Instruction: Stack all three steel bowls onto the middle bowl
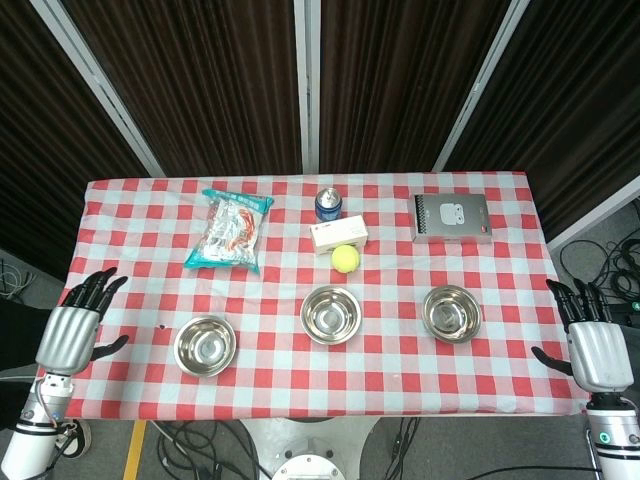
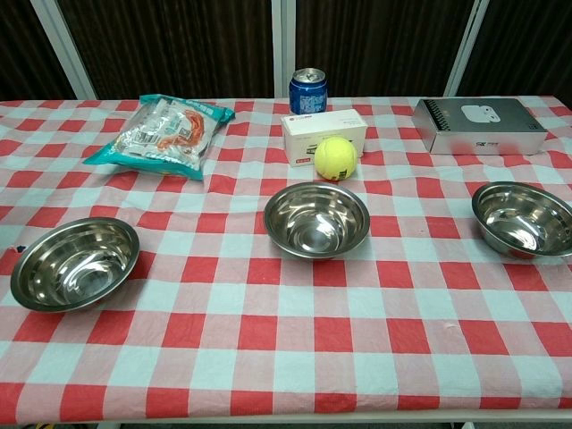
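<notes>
Three steel bowls stand apart in a row along the near half of the bench [image 1: 130, 210], which is covered by a red-and-white checked cloth. The left bowl [image 1: 205, 346] sits slightly nearer the front edge; the middle bowl [image 1: 331, 315] and right bowl [image 1: 451, 313] lie level with each other. All three are upright, none stacked. Behind the middle bowl lies a yellow tennis ball [image 1: 346, 259], just beside a small white box [image 1: 338, 236], with a blue drink can [image 1: 328, 204] behind that. A snack bag [image 1: 229, 229] lies at rear left, a grey boxed item [image 1: 452, 217] at rear right. The left hand [image 1: 77, 325] hovers off the bench's left edge, fingers spread, holding nothing. The right hand [image 1: 592, 340] hovers off the right edge, likewise spread, with nothing in it. Neither hand appears in the chest view.
</notes>
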`<action>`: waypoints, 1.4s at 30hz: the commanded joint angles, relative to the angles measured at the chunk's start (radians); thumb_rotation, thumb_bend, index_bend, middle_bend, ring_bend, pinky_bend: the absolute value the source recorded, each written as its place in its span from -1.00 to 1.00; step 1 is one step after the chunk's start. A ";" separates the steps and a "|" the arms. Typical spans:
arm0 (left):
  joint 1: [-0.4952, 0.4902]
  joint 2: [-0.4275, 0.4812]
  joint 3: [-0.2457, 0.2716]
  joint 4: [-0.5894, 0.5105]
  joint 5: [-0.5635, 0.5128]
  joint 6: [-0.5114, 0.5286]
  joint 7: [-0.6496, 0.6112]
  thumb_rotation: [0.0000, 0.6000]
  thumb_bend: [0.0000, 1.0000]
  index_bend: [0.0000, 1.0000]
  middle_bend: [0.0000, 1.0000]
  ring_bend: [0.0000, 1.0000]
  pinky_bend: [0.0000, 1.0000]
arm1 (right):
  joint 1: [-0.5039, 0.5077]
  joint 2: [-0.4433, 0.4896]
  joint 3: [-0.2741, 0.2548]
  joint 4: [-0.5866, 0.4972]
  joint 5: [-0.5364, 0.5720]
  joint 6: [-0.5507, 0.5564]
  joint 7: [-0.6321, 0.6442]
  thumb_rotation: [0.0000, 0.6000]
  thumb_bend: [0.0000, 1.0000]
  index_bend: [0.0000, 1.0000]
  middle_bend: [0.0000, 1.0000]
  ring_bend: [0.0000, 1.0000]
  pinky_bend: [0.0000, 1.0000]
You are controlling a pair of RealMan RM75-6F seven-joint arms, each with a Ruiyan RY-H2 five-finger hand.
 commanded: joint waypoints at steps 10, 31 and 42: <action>-0.005 0.003 -0.003 -0.004 0.002 -0.003 0.004 1.00 -0.83 -0.62 -0.62 -0.71 -0.48 | 0.006 0.004 -0.002 -0.019 -0.013 -0.003 -0.010 1.00 -0.96 -0.90 -0.73 -1.00 -1.00; 0.013 0.009 -0.003 0.011 0.011 0.034 -0.033 1.00 -0.83 -0.62 -0.62 -0.71 -0.48 | 0.103 -0.109 -0.071 -0.030 0.032 -0.258 -0.356 1.00 -0.94 -0.60 -0.46 -0.74 -0.93; 0.018 0.001 -0.002 0.045 0.002 0.031 -0.063 1.00 -0.83 -0.62 -0.62 -0.71 -0.48 | 0.178 -0.194 -0.051 0.092 0.044 -0.340 -0.369 1.00 -0.70 -0.55 -0.45 -0.74 -0.96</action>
